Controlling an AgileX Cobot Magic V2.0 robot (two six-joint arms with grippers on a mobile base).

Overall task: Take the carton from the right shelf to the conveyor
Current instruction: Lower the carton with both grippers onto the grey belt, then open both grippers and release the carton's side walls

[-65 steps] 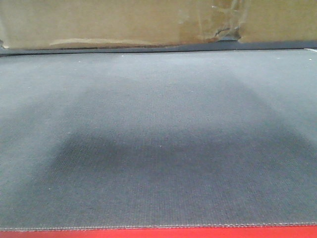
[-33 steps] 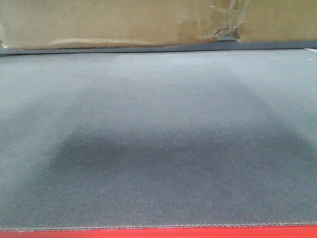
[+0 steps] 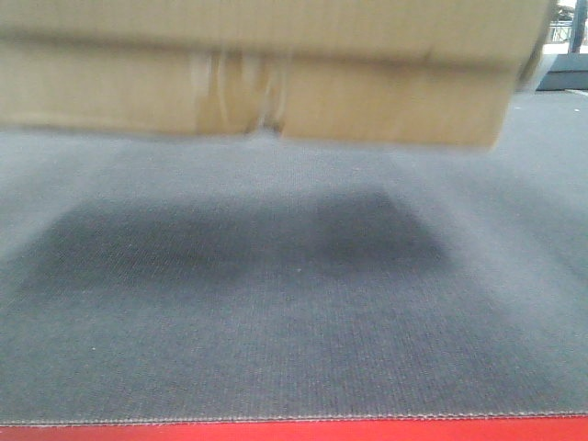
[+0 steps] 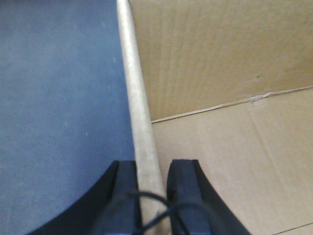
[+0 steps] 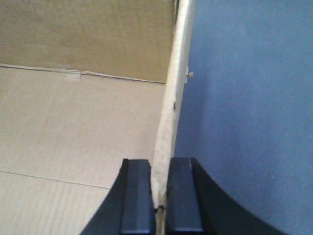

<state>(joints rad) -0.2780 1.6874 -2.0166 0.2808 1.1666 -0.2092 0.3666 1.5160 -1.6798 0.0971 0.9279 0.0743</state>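
The carton [image 3: 257,78], plain brown cardboard with clear tape on its bottom seam, hangs above the conveyor [image 3: 294,312], casting a dark shadow on the belt. It is open-topped. My left gripper [image 4: 152,169] is shut on the carton's left wall edge [image 4: 139,98], one finger inside, one outside. My right gripper [image 5: 160,169] is shut on the carton's right wall edge [image 5: 173,98] the same way. The carton's bare inside floor [image 5: 73,127] shows in both wrist views. The right shelf is out of view.
The conveyor's red strip [image 3: 294,430] runs along the near edge of the dark grey belt. Grey belt [image 4: 58,98] lies below the carton's left side and to its right [image 5: 244,98].
The carton was hanging high above the belt; now it is lower, blurred with motion, farther from the camera and shifted left over the belt. Its shadow has moved with it.
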